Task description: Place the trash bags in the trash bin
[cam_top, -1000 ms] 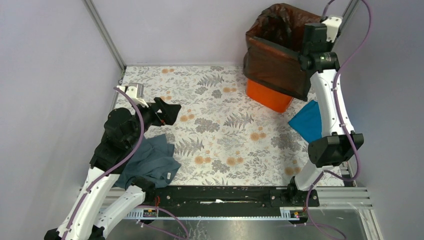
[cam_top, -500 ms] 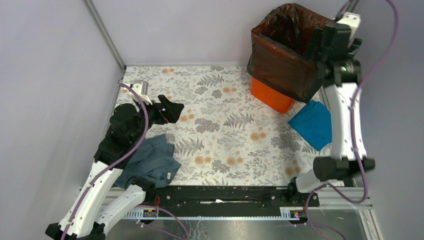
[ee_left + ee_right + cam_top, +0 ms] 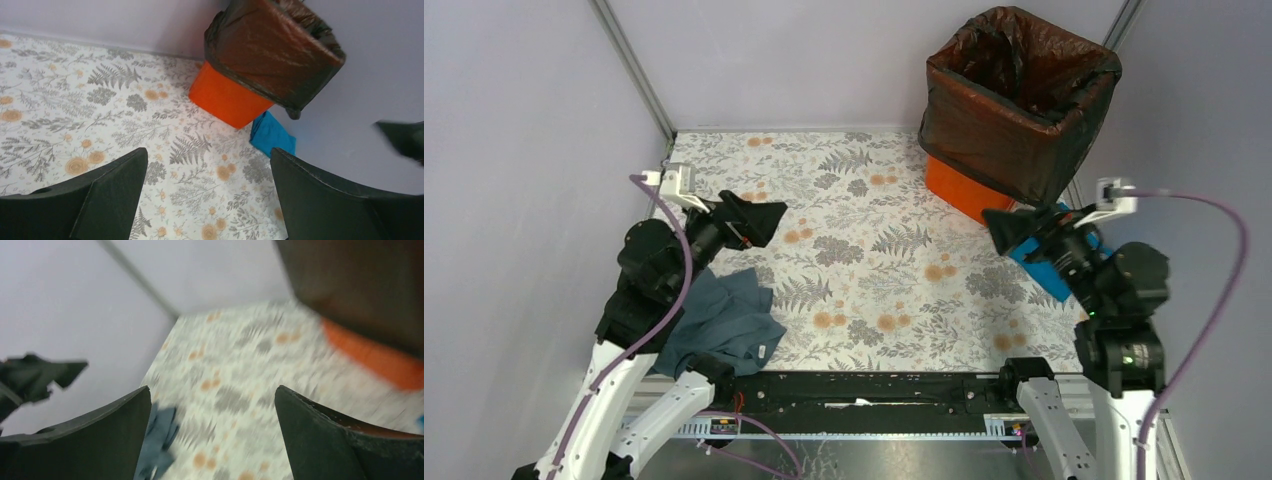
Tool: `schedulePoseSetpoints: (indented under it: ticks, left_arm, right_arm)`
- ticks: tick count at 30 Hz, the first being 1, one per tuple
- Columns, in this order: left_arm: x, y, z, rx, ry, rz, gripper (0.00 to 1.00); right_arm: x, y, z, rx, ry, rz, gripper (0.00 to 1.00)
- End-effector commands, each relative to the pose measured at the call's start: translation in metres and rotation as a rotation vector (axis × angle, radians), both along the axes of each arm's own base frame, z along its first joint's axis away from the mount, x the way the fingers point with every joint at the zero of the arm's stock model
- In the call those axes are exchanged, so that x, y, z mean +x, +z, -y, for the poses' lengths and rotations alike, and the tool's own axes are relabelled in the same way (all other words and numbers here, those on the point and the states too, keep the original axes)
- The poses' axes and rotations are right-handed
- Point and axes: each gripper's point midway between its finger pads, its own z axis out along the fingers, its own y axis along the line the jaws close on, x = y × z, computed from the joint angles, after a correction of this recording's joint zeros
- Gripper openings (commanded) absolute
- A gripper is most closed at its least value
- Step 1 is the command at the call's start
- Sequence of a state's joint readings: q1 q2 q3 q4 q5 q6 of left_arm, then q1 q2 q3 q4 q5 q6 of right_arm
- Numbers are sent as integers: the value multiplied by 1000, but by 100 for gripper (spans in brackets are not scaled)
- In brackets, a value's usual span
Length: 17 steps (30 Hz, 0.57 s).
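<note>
One glossy black trash bag (image 3: pixel 996 128) drapes orange trash bin (image 3: pixel 960 190).

The trash bin (image 3: pixel 959 190) stands at the far right corner of the floral table (image 3: pixel 874 270). A black trash bag (image 3: pixel 1014 110) lines it and drapes over its rim, leaving only the orange base showing. The right gripper (image 3: pixel 1002 226) hovers near it, over a bright blue cloth (image 3: pixel 1034 265). The left gripper (image 3: pixel 762 220) hangs at the left, near a grey-blue cloth (image 3: pixel 724 320).

I can read no word, label, brand, number or sign from any view, not on the bin (image 3: pixel 959 190), the bag (image 3: pixel 1009 115), the bench (image 3: pixel 874 250), my left claw (image 3: pixel 769 225) or my right claw (image 3: pixel 999 232).
</note>
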<state>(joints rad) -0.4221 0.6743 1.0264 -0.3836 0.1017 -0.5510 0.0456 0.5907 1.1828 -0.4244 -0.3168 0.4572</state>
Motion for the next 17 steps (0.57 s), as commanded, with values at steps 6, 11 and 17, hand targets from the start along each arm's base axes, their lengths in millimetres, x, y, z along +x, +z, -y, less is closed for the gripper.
schedulePoseSetpoints:
  ticks: [6, 11, 17]
  left_arm:
    - [-27, 81, -19, -125, 39, 244, 96]
    - [-43, 87, -38, -140, 96, 284, 96]
    - [-48, 79, -63, -125, 213, 264, 97]
  right_arm:
    - [-52, -66, -23, -8, 167, -183, 100]
    - [-56, -65, 7, -114, 1, -181, 100]
    - [-53, -60, 34, -139, -158, -166, 100]
